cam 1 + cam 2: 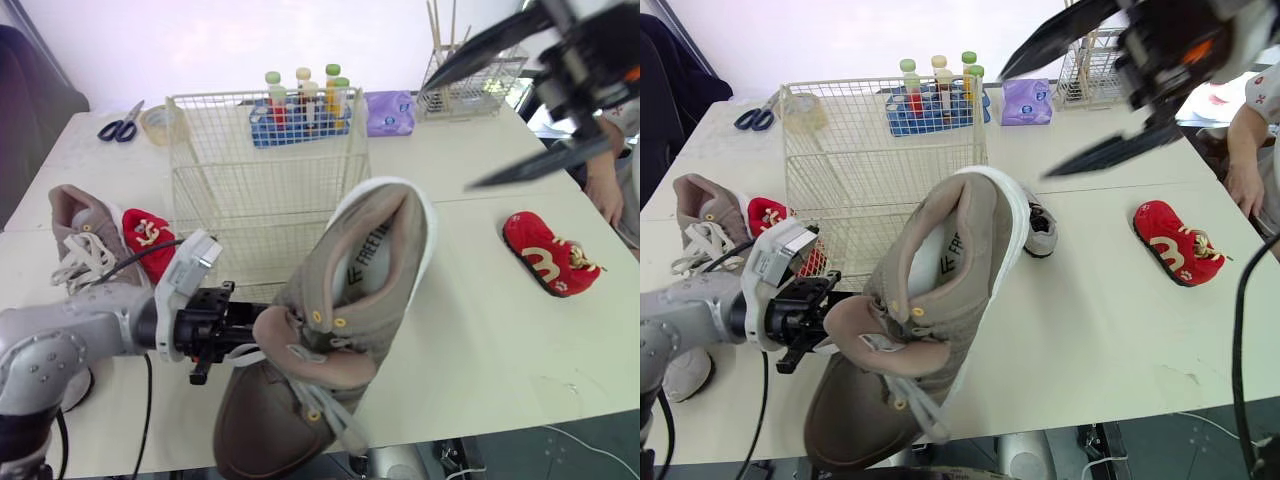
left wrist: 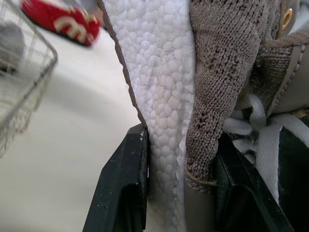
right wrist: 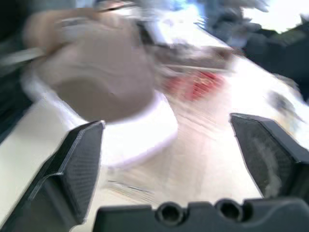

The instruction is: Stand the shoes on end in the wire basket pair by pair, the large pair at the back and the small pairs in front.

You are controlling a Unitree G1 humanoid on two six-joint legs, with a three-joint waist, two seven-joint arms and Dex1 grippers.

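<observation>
Brown high-top shoe (image 1: 340, 330) hangs over the tabletop's (image 1: 480, 330) near edge, clamped across sole and upper by the left hand (image 1: 232, 335). Its long axis tilts heel-up toward the wire basket (image 1: 265, 170) just behind. The right hand (image 1: 450, 135), fingers apart, hovers high to the right.

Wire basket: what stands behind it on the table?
A blue rack of capped bottles stands behind the wire basket, seen through its mesh. The large brown shoe in the left pincer covers the basket's near right corner.

White wall (image 1: 250, 40), pale tables (image 1: 480, 330) pushed together
</observation>
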